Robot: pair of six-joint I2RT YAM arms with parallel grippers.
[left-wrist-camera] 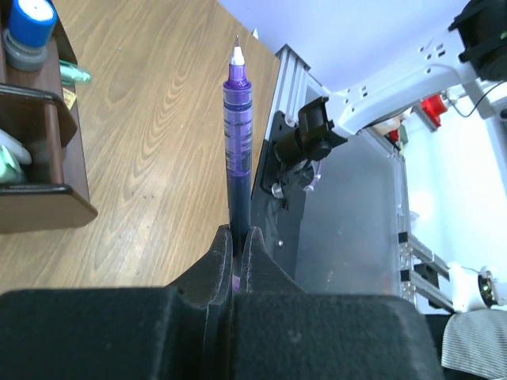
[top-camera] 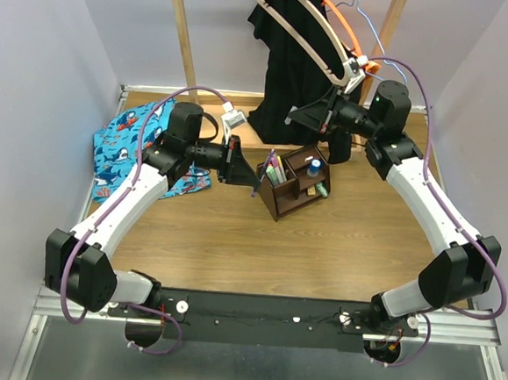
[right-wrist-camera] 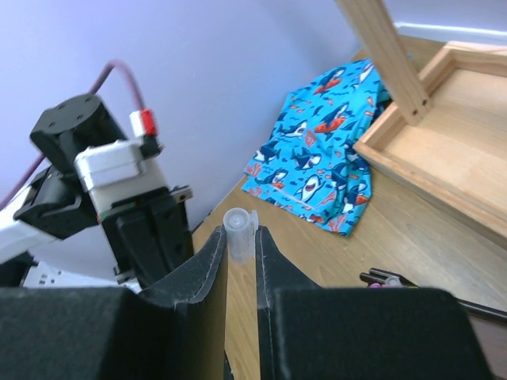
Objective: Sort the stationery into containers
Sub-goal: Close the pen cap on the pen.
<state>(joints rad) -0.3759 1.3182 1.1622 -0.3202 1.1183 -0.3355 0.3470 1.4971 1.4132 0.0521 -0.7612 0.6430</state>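
Seems we're at the capping step for the purple pen [left-wrist-camera: 236,134]. The left tool [left-wrist-camera: 238,239] is clamped on it just left of the organizer [left-wrist-camera: 47,207], mid-tabletop. Next it needs the cap brought to its tip; the markers [top-camera: 274,167] crowd one slot. The right tool [right-wrist-camera: 240,241] pinches a pale cap [right-wrist-camera: 238,226] toward the far edge and has to bring it to the pen.

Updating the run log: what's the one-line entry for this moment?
left gripper: shut on purple pen | right gripper: shut on small pale tube | organizer: pen not yet in
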